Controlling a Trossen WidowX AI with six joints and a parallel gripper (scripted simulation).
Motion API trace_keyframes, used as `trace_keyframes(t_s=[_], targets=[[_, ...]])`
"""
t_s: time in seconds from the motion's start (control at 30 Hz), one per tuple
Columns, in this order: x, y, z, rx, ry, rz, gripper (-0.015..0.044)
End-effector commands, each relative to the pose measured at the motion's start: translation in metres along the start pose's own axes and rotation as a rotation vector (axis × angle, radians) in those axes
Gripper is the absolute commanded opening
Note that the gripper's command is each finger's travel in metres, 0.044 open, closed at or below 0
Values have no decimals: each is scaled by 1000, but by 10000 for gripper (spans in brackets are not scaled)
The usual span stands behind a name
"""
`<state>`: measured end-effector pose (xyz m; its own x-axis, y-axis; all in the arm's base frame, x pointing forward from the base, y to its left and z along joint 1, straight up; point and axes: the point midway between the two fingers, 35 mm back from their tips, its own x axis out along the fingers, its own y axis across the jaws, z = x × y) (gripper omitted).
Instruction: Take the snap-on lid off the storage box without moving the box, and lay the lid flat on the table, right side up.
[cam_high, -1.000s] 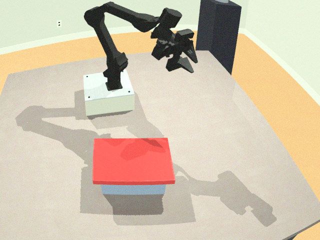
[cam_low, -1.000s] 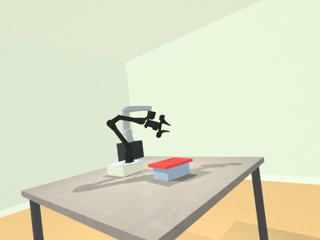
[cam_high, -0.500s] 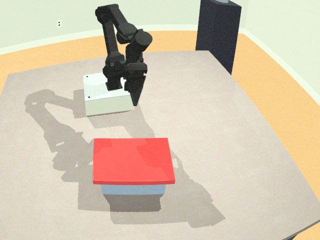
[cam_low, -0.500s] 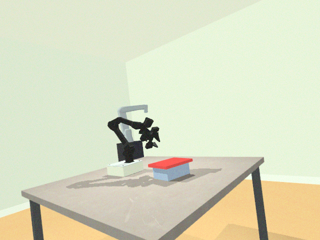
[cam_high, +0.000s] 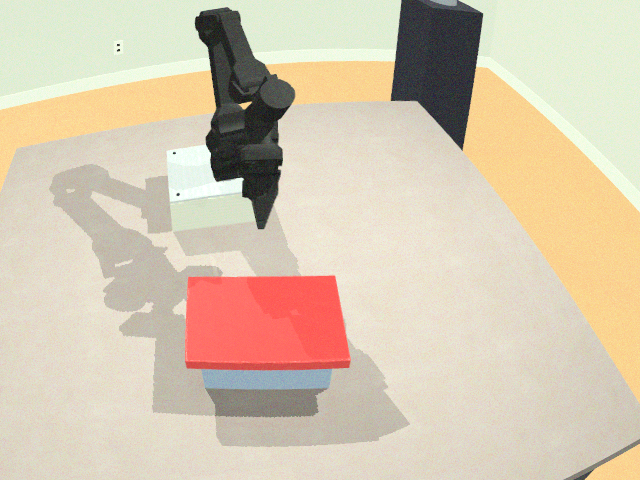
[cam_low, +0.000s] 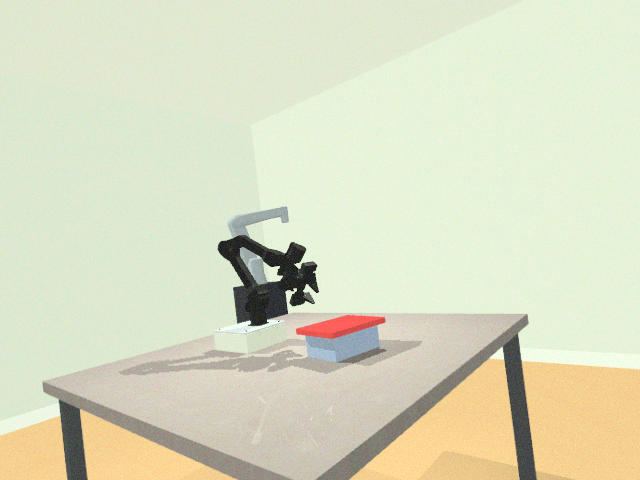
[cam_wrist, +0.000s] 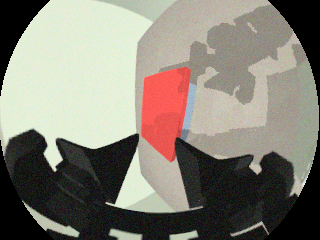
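Red lid on blue box; hand open above the tabletop

Surface: tabletop (cam_high: 465, 289) (cam_low: 248, 413) (cam_wrist: 230, 112), grey-beige with faint mottling, on dark straight legs (cam_low: 518, 408). Room: pale green walls (cam_high: 336, 25) (cam_low: 449, 217), white skirting, orange floor (cam_high: 558, 206) (cam_low: 584, 413). Shadows of the arm (cam_high: 222, 72) (cam_low: 242, 271) spread across the tabletop.

Task item: red lid (cam_high: 263, 320) (cam_low: 341, 326) (cam_wrist: 165, 110) sits on top of the blue storage box (cam_high: 267, 378) (cam_low: 343, 345) (cam_wrist: 190, 112), overhanging its walls. Box stands on the tabletop, in front of the white base block (cam_high: 211, 212) (cam_low: 248, 338).

Hand (cam_high: 261, 226) (cam_low: 315, 298) (cam_wrist: 156, 139): open, fingers parted, nothing between them; raised, apart from the lid.

View differences: top view shows a wall outlet (cam_high: 118, 47); exterior view does not. Exterior view shows the pale grey bent arm (cam_low: 258, 214) over the dark pedestal (cam_high: 436, 62) (cam_low: 276, 299); top view catches only a bit of it. Wrist view shows both fingertips, which overlap in the top view.

Materials, shapes: lid a flat, matt slab with a short rim; box smooth-sided, rectangular; fingers black, tapering to points.
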<state>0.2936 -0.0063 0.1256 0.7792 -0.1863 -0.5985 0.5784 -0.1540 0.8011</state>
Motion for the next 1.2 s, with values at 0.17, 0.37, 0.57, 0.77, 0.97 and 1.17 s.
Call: trace_keyframes(t_s=[0.17, 0.37, 0.57, 0.77, 0.97, 1.17], targets=[[22, -41, 3, -15, -3, -37, 235], [28, -40, 3, -15, -3, -37, 235], [37, -40, 2, -15, -3, -36, 235], [47, -39, 2, -15, -3, -36, 235], [56, -39, 2, -15, -3, -36, 235], [66, -40, 2, -15, -3, -35, 235]])
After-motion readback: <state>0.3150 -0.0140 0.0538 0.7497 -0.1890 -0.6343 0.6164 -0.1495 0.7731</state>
